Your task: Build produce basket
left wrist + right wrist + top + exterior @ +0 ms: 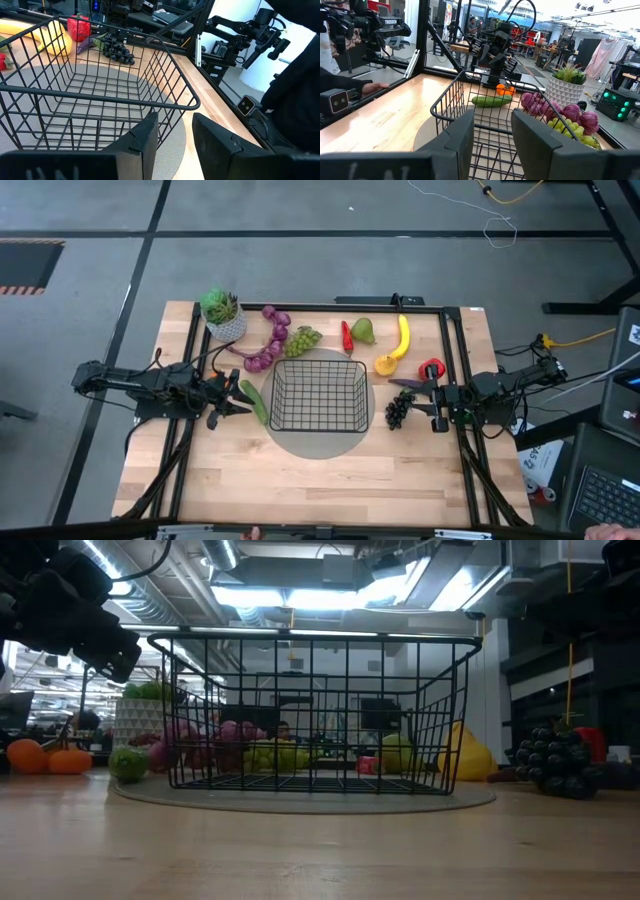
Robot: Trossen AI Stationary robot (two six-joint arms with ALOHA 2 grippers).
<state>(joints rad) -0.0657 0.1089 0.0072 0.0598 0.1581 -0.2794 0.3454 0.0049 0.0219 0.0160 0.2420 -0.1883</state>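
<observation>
Black wire-mesh basket (319, 394), square with sloped sides, sits empty on a grey round mat (318, 442) at centre of the light wooden desk (300, 480). Produce is all outside it. Green toy cucumber (254, 401) lies just beside the basket at 9 o'clock. Purple onion string (270, 340) and green grape bunch (301, 340) at 11 o'clock. Red chilli pepper (347, 337) and green pear (363, 331) at 12–1 o'clock. Yellow banana (402, 336) at 1 o'clock, its lower end touching a yellow-orange fruit (385, 365). Small red pepper (431, 369) and dark purple aubergine (411, 383) at 2–3 o'clock. Black grape bunch (399, 410) near the basket at 3 o'clock. White pot with green plant (223, 315) at the desk's 11 o'clock corner.

Left hand (236, 406) hovers at 9 o'clock just beside the cucumber, fingers (142, 145) parted, holding nothing. Right hand (428, 402) at 3 o'clock just beside the black grapes, fingers (460, 137) parted, holding nothing.
</observation>
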